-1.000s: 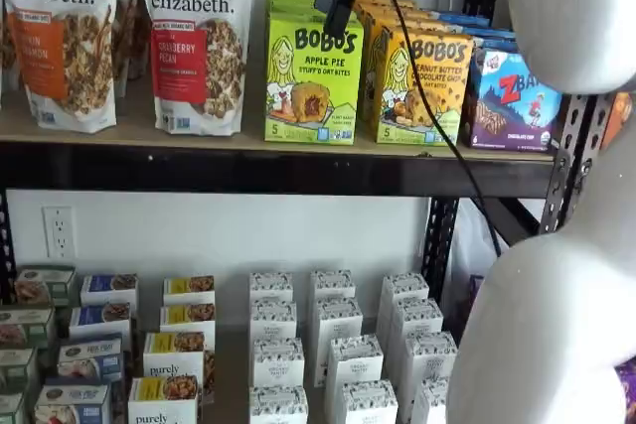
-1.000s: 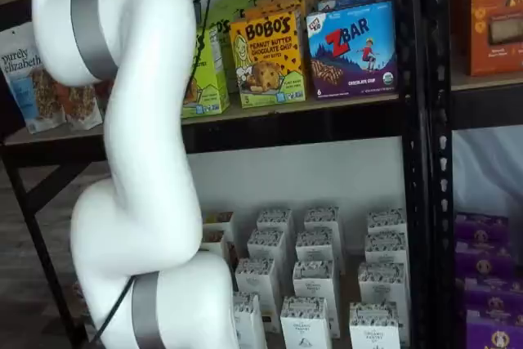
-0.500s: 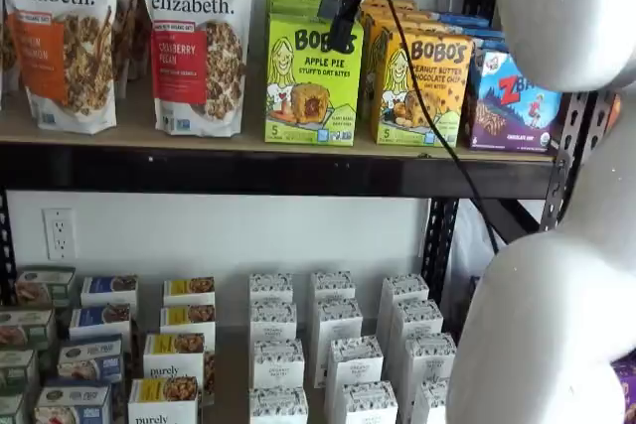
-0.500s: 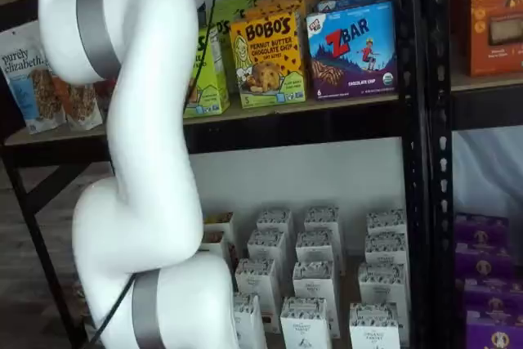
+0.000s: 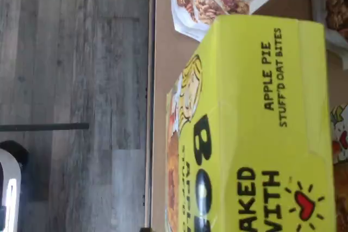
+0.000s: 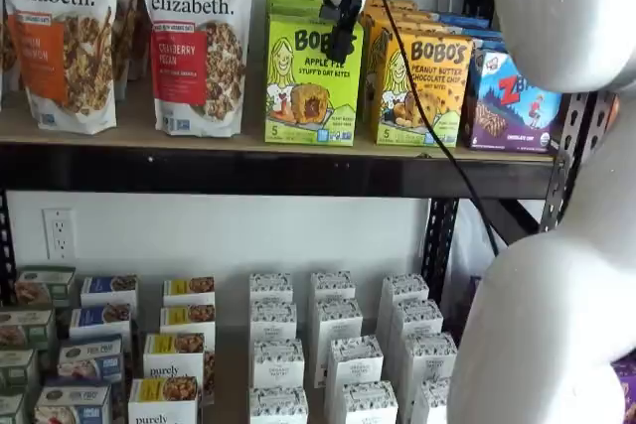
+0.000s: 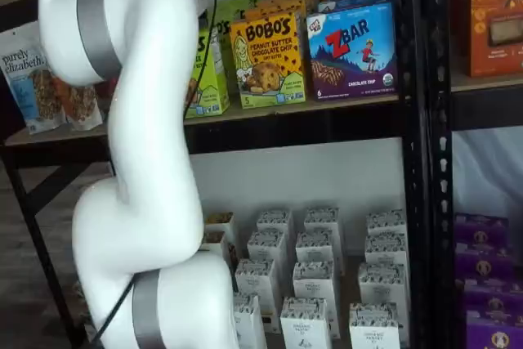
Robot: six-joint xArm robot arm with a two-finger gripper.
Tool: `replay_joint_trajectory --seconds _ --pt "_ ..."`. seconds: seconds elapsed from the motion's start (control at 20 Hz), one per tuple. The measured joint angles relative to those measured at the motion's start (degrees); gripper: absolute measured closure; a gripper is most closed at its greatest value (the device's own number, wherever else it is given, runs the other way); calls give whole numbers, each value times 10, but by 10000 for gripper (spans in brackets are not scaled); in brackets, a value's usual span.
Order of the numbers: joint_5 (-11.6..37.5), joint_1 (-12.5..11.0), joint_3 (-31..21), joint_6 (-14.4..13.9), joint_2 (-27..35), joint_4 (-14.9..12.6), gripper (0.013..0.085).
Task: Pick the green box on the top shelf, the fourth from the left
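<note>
The green box [image 6: 311, 86] stands upright at the front of the top shelf [image 6: 129, 128], with more green boxes in a row behind it. In a shelf view my gripper [image 6: 340, 47] hangs from the upper edge, its black fingers side-on in front of the box's upper right corner, jaws wide and holding nothing. The wrist view looks close onto the green box [image 5: 261, 123], showing its lid and part of its front. In a shelf view my white arm covers most of the green box [image 7: 208, 71] and hides the gripper.
An orange-yellow Bobo's box [image 6: 422, 81] stands against the green box's right side, then a blue ZBar box [image 6: 512, 96]. A granola pouch [image 6: 194, 37] stands on its left. A black cable [image 6: 427, 96] trails from the gripper. Small cartons [image 6: 328, 345] fill the lower shelf.
The gripper has come down and a little to the right, from above the green box to in front of its upper edge. The box has not moved.
</note>
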State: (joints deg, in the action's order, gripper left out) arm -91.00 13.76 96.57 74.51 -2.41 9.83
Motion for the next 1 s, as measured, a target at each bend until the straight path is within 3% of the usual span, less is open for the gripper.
replay_joint_trajectory --seconds 0.2,0.7,1.0 --pt "6 3 -8 -1 -1 -5 130" --pt "6 1 -15 0 -3 0 370" --pt "6 1 -15 1 -4 0 370"
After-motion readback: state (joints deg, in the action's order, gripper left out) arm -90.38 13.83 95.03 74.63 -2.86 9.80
